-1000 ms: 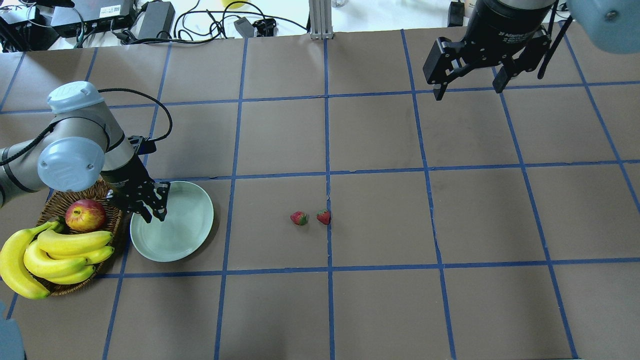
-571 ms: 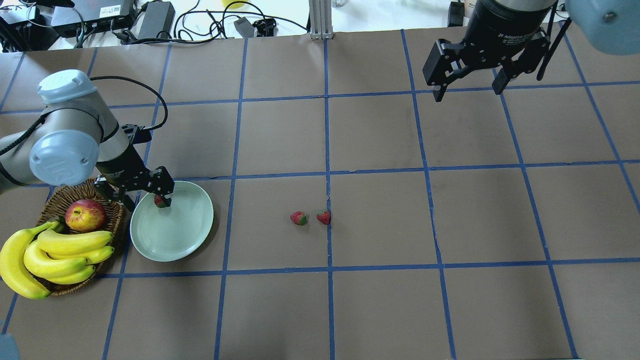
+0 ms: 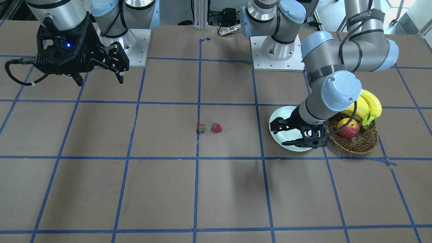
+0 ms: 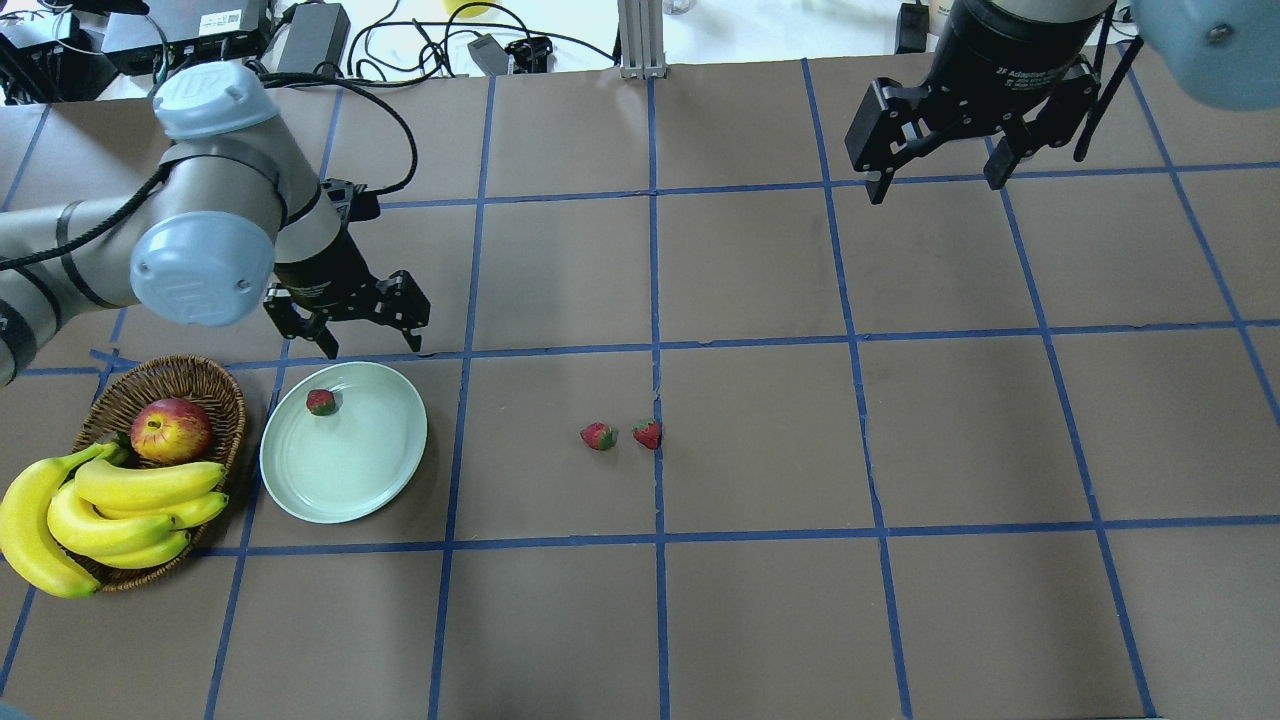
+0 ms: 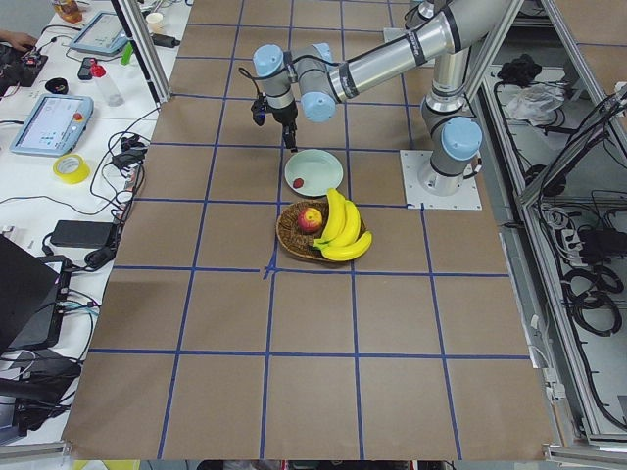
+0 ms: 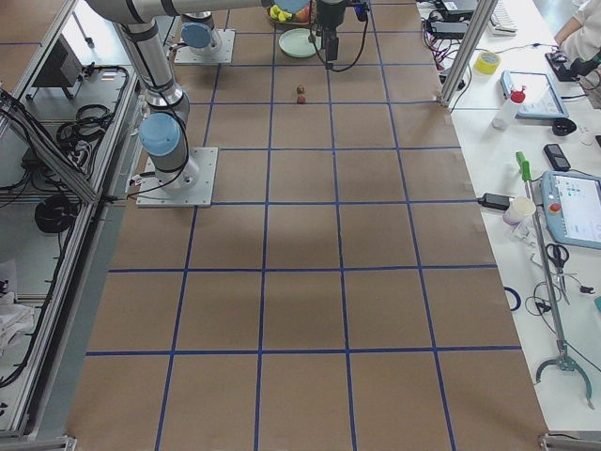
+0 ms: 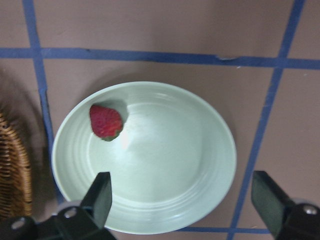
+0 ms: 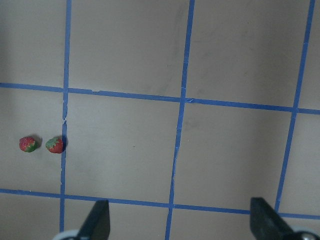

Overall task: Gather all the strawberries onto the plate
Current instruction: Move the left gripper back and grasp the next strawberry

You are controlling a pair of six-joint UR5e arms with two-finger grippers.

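One small red strawberry with a green leafy cap (image 4: 321,402) lay inside the round, shallow, pale mint-green plate (image 4: 350,478), close to its rim on the basket side. On the brown paper-covered table (image 4: 760,610), near its middle and well apart from the plate, a second strawberry (image 4: 598,436) sat just beside a third strawberry (image 4: 648,433). The left gripper (image 4: 352,330) hung above the plate, touching nothing, with its jaws spread wide and empty. Just beside the plate stood a brown woven wicker basket (image 4: 212,372) holding a red-yellow apple (image 4: 171,429) and a bunch of yellow bananas (image 4: 120,505). The right gripper (image 4: 937,180) hung over the table's far right part, well away from every berry, its jaws wide and holding nothing.
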